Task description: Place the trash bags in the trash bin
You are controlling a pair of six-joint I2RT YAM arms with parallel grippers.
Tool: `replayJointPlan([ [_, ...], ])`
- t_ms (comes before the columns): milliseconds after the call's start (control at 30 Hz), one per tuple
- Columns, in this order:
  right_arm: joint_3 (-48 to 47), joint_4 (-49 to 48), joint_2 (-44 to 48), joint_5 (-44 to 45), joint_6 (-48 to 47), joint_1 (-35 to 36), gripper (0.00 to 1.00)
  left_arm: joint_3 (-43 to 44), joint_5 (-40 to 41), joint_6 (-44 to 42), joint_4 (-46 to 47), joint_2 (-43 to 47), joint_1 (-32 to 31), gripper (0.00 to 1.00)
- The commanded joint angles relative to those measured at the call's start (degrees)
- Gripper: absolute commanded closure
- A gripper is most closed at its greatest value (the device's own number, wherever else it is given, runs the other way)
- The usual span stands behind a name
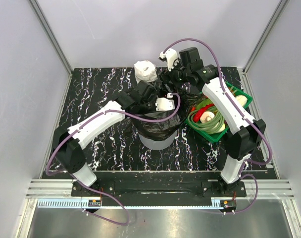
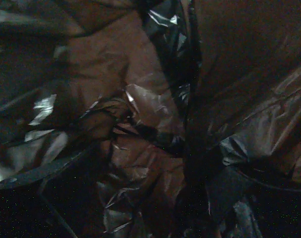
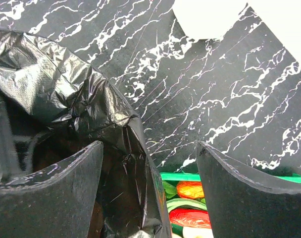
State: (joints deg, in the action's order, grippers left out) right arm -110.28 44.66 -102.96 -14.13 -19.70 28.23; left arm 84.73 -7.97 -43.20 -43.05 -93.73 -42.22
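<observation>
The trash bag (image 1: 158,124) sits in the mouth of the trash bin (image 1: 158,144), its black film bunched over the rim, and my left gripper (image 1: 153,104) is down inside it. The left wrist view gives me nothing but crinkled plastic, so I cannot tell whether those fingers are apart or pinching film. The right gripper (image 3: 149,163) stands with its jaws wide and nothing clamped, though the bag's loose edge lies against its left finger. My worry is snagging: if I lift the left arm while film clings to it, I would expect the bag to come back out, or the light bin to tip. On the right, the green basket (image 1: 241,95) is just beside the bin under my right arm (little margin there), and the white roll (image 1: 145,71) sits behind. The table (image 1: 106,89) to the bin's left offers open room.
</observation>
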Motion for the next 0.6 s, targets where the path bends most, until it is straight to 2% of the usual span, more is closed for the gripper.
replayJointPlan([
  [0, -4.50, -0.28, 1.18, 1.82, 0.28, 0.60, 0.19, 0.18, -0.74, 1.71, 7.35, 5.57, 0.29, 0.14],
  [467, -8.54, 1.21, 3.99, 5.60, 0.72, 0.60, 0.19, -3.95, 2.25, 3.03, 15.62, 11.81, 0.47, 0.13],
  [567, -9.86, 2.88, 4.87, 6.66, 0.37, 0.51, 0.19, -2.74, -0.19, 2.95, 14.23, 12.87, 1.34, 0.12],
])
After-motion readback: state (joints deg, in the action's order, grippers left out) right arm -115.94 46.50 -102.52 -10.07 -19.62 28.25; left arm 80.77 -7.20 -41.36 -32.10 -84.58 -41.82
